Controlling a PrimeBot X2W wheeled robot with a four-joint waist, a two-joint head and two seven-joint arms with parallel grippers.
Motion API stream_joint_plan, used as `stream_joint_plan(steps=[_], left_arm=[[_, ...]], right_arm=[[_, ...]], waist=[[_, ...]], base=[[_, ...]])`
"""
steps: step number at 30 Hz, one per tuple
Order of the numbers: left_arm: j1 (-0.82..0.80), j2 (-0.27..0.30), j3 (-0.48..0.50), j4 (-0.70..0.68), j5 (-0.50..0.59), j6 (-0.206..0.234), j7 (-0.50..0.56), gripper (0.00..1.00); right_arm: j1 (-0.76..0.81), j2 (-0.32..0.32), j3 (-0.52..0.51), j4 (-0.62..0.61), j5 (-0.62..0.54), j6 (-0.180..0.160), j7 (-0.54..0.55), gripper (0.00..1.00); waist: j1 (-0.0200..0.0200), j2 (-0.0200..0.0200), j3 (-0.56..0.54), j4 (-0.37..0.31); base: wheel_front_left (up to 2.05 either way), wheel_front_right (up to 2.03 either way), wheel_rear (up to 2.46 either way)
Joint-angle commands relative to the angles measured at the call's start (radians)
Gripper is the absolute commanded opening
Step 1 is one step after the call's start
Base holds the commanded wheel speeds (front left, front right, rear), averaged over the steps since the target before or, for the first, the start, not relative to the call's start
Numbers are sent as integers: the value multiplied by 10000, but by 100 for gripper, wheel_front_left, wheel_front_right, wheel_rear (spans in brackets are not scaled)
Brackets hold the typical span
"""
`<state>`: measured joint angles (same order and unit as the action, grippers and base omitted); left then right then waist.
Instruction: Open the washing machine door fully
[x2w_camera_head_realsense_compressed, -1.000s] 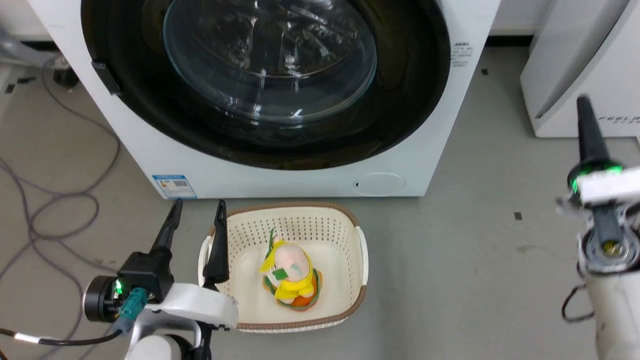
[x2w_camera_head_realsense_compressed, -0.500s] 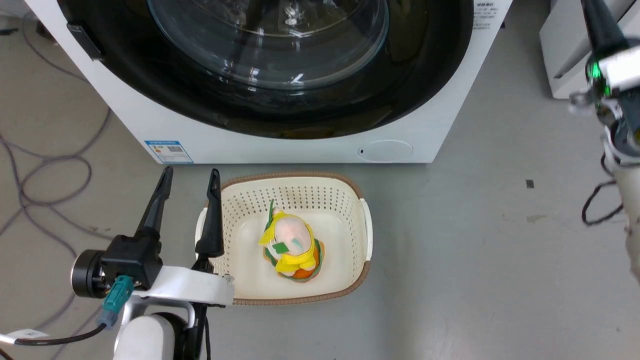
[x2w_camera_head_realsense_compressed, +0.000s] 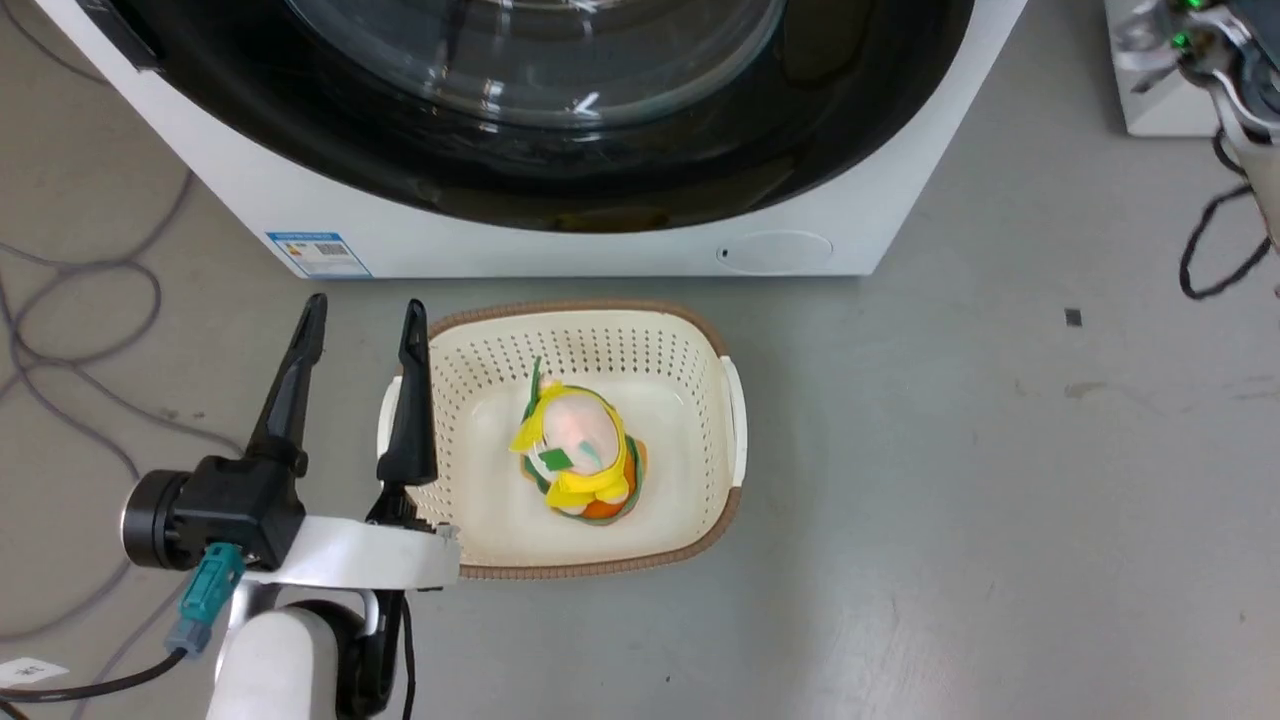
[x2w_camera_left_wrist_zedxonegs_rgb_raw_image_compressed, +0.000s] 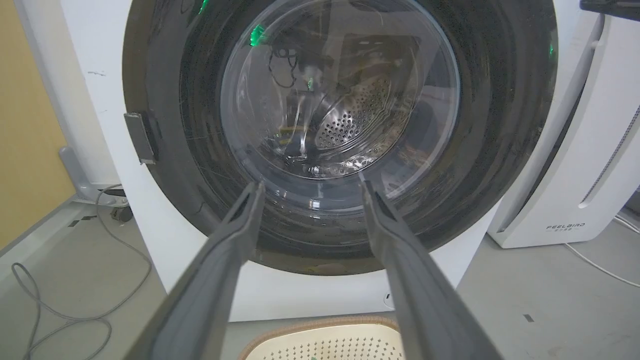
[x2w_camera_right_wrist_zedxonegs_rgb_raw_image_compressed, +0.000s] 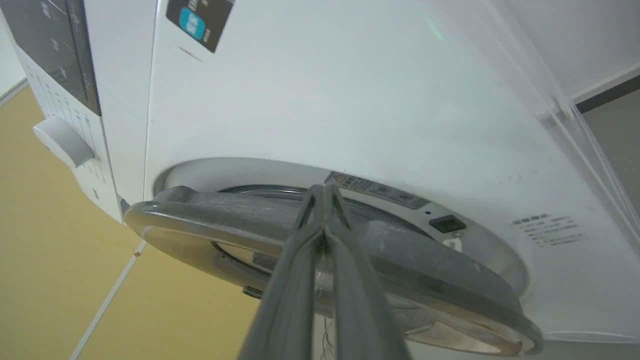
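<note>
The white washing machine (x2w_camera_head_realsense_compressed: 620, 255) spans the top of the head view, its glossy black washing machine door (x2w_camera_head_realsense_compressed: 400, 170) facing me. In the right wrist view the door (x2w_camera_right_wrist_zedxonegs_rgb_raw_image_compressed: 225, 215) stands slightly ajar from the white front (x2w_camera_right_wrist_zedxonegs_rgb_raw_image_compressed: 350, 100), with a label and latch hole showing in the gap. My right gripper (x2w_camera_right_wrist_zedxonegs_rgb_raw_image_compressed: 324, 189) is shut, its tips at the door's rim. The right arm's wrist (x2w_camera_head_realsense_compressed: 1200, 50) sits at the head view's top right. My left gripper (x2w_camera_head_realsense_compressed: 362, 315) hangs open near the floor before the machine; between its fingers I see the door (x2w_camera_left_wrist_zedxonegs_rgb_raw_image_compressed: 500, 125) and drum.
A cream basket (x2w_camera_head_realsense_compressed: 735, 430) holding a yellow and orange soft toy (x2w_camera_head_realsense_compressed: 575, 450) sits on the floor just right of the left gripper. A small round white flap (x2w_camera_head_realsense_compressed: 775, 250) is low on the machine. The FEELBIRD appliance (x2w_camera_left_wrist_zedxonegs_rgb_raw_image_compressed: 575, 190) stands to the right. Cables (x2w_camera_head_realsense_compressed: 80, 300) lie on the left.
The head camera has tilted, shifting the whole picture up. The right gripper has moved up the right side and out of view at the top right corner. The left arm kept its place.
</note>
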<state>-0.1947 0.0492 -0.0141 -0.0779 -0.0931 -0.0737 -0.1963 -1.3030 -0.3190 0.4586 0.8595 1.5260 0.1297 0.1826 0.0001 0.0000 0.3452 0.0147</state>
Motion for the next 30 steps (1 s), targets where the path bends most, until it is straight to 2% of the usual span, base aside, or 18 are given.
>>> stream_joint_plan(steps=[1,4,21,27,30], left_arm=[[-227,10,40,-99,-82,-65,-109,100],[-308,10,60,-139,-88,-106,-171,100],[-829,10,26,-218,-238,-249,-526,100],[-949,10,-41,-139,-315,-260,-652,100],[-938,10,-76,-91,-320,-244,-655,100]], right_arm=[[-535,35,388,371,299,8,209,0],[-1089,100,967,840,464,8,645,0],[-3825,630,2791,3102,2563,9,2337,0],[-4385,620,3435,3576,3346,10,3507,0],[-4273,596,3519,3501,3345,10,3830,0]], waist=[[-1,0,134,-18],[-1,0,301,-14],[-1,0,1198,10],[-1,0,1302,53],[-1,0,1243,70]], base=[[0,0,0],[0,0,0],[0,0,0],[0,0,0],[0,0,0]])
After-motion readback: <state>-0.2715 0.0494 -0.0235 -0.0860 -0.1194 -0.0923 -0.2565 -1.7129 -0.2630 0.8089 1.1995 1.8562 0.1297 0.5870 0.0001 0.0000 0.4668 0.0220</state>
